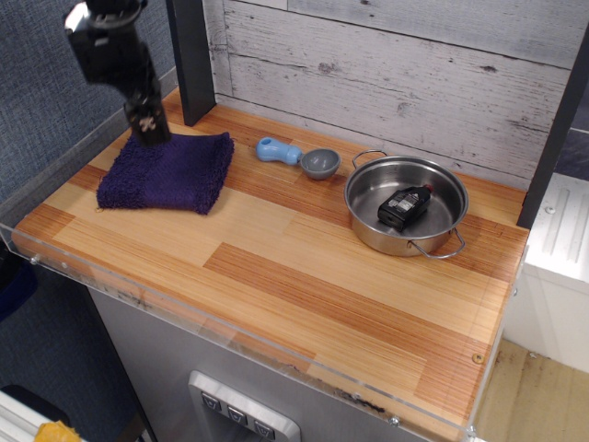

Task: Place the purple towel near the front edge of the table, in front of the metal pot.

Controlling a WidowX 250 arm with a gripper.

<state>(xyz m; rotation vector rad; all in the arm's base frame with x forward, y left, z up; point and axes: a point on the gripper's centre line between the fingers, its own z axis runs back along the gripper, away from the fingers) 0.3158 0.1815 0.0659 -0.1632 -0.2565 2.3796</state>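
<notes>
Purple terry towel lies flat at the table's back-left, with the black gripper at its far edge.

Dark purple, nubby, roughly square folded towel (pixel 167 170) rests on the striped light and reddish-brown wooden table (pixel 304 276), well apart from the shallow shiny steel pot (pixel 406 204) with wire loop handles at the right. The black gripper (pixel 147 129) hangs over the towel's rear-left edge, its tip at or just above the cloth; whether its fingers are spread or pressed together cannot be told. A small black object (pixel 403 205) sits inside the pot, and a grey scoop with a blue handle (pixel 299 157) lies between towel and pot. A clear acrylic rim (pixel 230 336) borders the table's front; whitewashed planks (pixel 396 64) form the back wall.
</notes>
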